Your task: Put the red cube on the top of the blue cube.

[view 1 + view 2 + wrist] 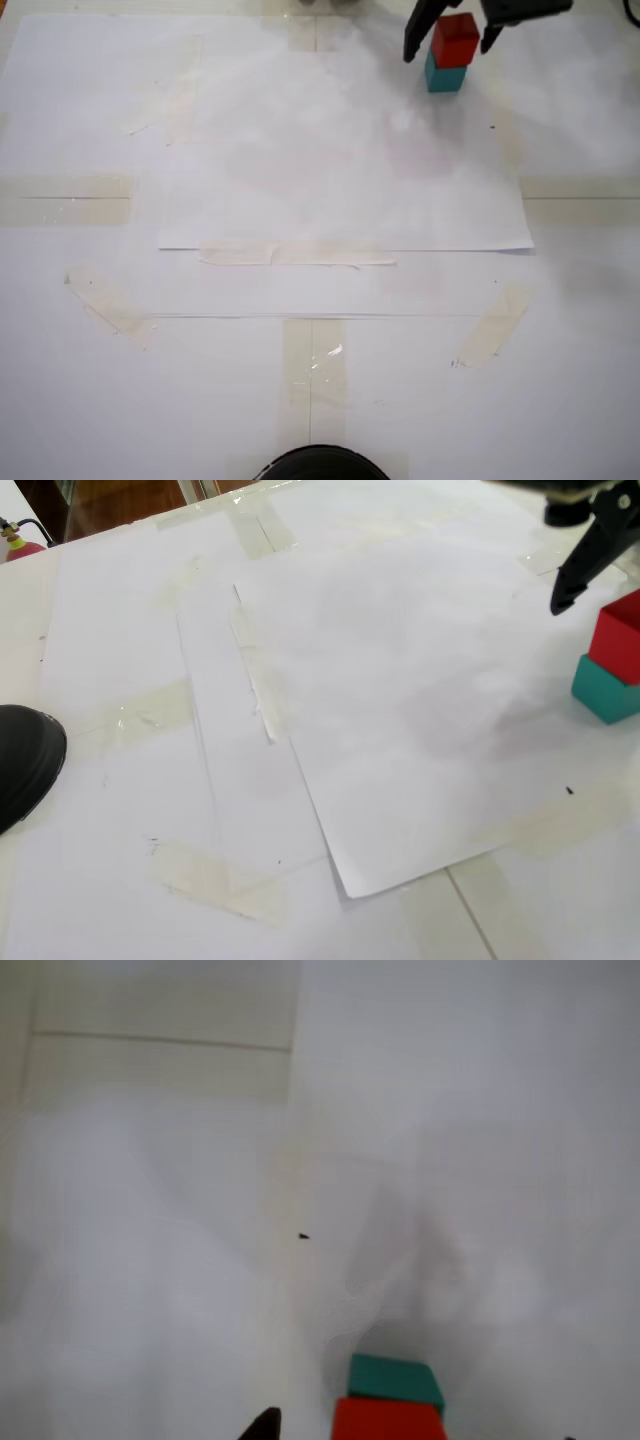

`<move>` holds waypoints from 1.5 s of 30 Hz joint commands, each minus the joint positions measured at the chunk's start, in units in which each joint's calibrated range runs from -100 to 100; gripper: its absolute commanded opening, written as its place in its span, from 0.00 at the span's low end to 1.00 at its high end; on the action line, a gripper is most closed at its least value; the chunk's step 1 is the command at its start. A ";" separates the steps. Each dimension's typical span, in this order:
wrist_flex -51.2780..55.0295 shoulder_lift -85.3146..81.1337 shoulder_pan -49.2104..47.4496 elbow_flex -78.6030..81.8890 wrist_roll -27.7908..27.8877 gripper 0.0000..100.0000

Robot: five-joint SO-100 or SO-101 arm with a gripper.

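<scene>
- Nearest the lens in a fixed view, a dark rounded object (pixel 320 464) pokes in at the bottom edge; it also shows at the left edge of the other fixed view.
- White paper sheets (pixel 340 160) cover the table, held down by strips of translucent tape (pixel 296 254).
- At the far end of the paper, top right in that fixed view, the red cube (pixel 456 40) sits on top of the blue cube (pixel 444 76), slightly offset so that a strip of teal shows below and to the left.
- From the other fixed view, the same stack stands at the right edge, red above teal, partly cut off by the frame.
- Black and spread wide, the gripper (pixel 448 42) has one finger on each side of the red cube, with visible gaps between fingers and cube; the jaws are open and touch nothing.
- Looking through the wrist view, the red cube fills the bottom edge with the teal top of the blue cube just beyond it, and a dark fingertip (pixel 262 1425) shows to the left, apart from the red face.
</scene>
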 commanded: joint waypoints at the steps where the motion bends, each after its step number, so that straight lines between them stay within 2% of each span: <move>1: -3.69 -4.17 -0.83 -0.81 -0.24 0.44; 19: -3.37 -8.03 -0.53 1.46 -0.10 0.43; 24: 3.48 -9.32 0.23 -7.25 1.66 0.38; 33: 20.36 -6.83 0.53 -34.13 3.47 0.34; 37: 22.23 -7.52 2.73 -40.21 7.08 0.30; 42: 24.60 -9.83 7.80 -41.93 13.97 0.15; 45: 26.80 -12.41 12.27 -40.84 17.97 0.12</move>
